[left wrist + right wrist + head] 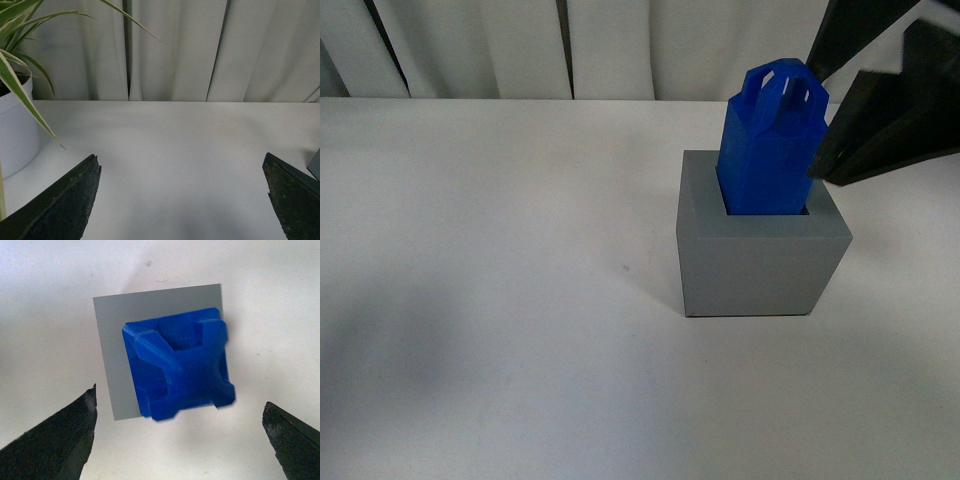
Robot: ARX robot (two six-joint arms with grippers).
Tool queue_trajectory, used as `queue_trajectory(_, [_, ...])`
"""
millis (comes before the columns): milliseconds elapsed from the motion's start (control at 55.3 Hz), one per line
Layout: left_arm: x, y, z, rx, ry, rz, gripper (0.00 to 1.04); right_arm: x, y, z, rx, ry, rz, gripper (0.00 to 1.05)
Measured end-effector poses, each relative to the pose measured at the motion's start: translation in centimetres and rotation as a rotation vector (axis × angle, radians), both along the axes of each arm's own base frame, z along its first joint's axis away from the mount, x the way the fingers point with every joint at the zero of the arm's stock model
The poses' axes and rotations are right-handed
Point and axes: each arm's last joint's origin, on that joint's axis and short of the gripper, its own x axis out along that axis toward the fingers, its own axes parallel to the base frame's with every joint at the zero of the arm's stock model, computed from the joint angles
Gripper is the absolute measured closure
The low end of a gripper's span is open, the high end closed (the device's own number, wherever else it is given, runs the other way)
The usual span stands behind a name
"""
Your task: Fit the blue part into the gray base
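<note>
Right gripper point(179, 396) hangs above the blue part point(765, 150) with its jaws spread wide, clamped on nothing; in the front view its dark fingers point(880, 120) show at 3 o'clock of the blue part; that part stands with its lower end in the recess of the gray base point(760, 270), loop handles uppermost; the gray base rests on the white tabletop point(500, 300), at 3 o'clock of the view's centre; left gripper point(180, 157) is likewise spread wide over the tabletop, a potted plant point(15, 125) beside one finger.
</note>
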Motion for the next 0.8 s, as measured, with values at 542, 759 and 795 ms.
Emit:
queue_trajectory(542, [0.0, 0.0, 0.0, 0.0, 0.0, 0.0, 0.06, -8.1, -7.5, 1.8, 0.412, -0.205, -0.228, 0.07])
queue_trajectory(759, [0.0, 0.0, 0.0, 0.0, 0.0, 0.0, 0.06, -12.3, -9.8, -0.8, 0.685, -0.339, -0.457, 0.07])
queue_trajectory(795, [0.0, 0.0, 0.0, 0.0, 0.0, 0.0, 0.06, -12.4, -9.8, -0.9, 0.697, -0.323, -0.473, 0.07])
